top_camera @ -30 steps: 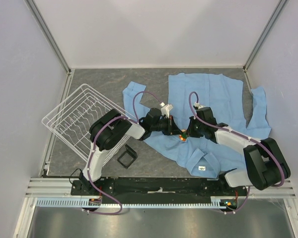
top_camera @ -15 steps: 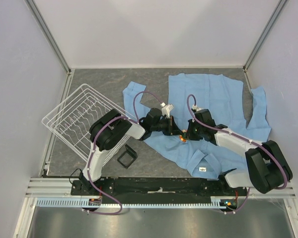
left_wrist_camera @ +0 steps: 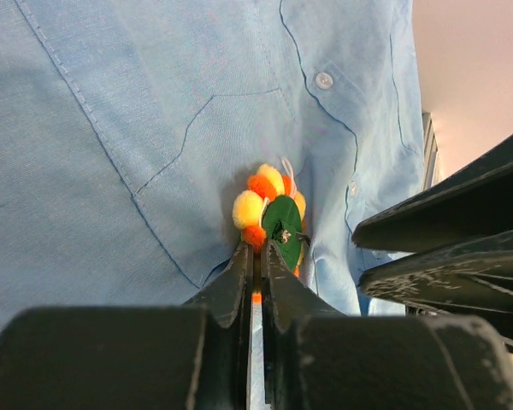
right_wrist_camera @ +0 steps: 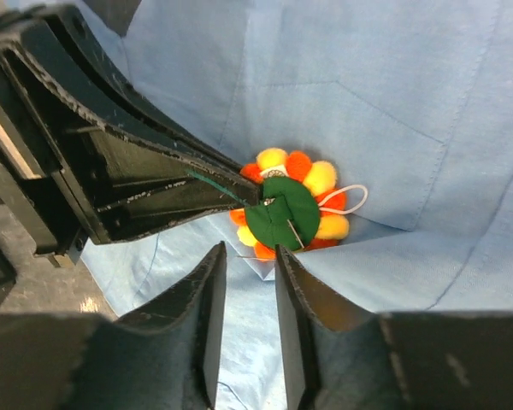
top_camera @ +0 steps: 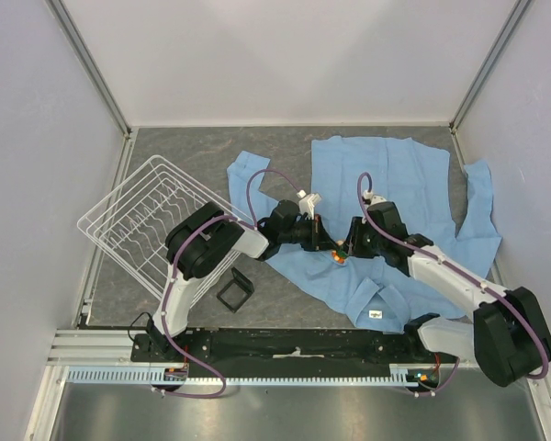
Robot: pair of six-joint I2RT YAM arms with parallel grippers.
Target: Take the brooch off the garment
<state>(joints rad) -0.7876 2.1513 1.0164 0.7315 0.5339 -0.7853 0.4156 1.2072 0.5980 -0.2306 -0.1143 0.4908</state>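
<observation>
The grey speckled table [top_camera: 193,147] carries a light blue shirt [top_camera: 404,175] spread across its right half, a white wire dish rack [top_camera: 142,216] at left, and a black square frame [top_camera: 232,291] near the front.

Left gripper [left_wrist_camera: 256,249] jaws pinched together; right gripper [right_wrist_camera: 250,254] jaws slightly apart, tips facing.

Garment [top_camera: 395,175], wire rack [top_camera: 138,216] and square frame [top_camera: 234,289] lie on the worktop [top_camera: 193,147], with both claws at the brooch [top_camera: 339,254].
In the top view the garment spreads from the centre to the upper right, its label [top_camera: 375,312] at its lowest part. The wire rack sits at the left, and the square frame is just below the rack's lower right corner. The brooch lies on the garment at centre frame. The left claw [left_wrist_camera: 256,254] pinches it from the left, and the right claw [right_wrist_camera: 250,256] is just beside it on the right, fingers apart.
</observation>
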